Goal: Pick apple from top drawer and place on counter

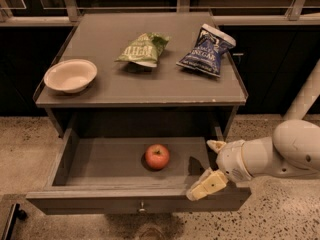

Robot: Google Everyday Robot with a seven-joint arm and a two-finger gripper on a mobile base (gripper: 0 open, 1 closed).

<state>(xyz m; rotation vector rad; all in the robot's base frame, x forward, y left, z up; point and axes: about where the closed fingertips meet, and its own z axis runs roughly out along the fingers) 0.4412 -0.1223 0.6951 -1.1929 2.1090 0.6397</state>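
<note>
The red apple (157,156) lies in the middle of the open top drawer (100,164), whose front panel carries a small knob (142,205). The grey counter (150,84) is above it. My gripper (207,165) hangs over the drawer's right end, to the right of the apple and apart from it. Its two cream fingers (206,185) are spread, with nothing between them. The white arm reaches in from the right.
On the counter stand a white bowl (70,75) at the left, a green chip bag (143,49) in the middle and a blue chip bag (207,51) at the right. A speckled floor surrounds the cabinet.
</note>
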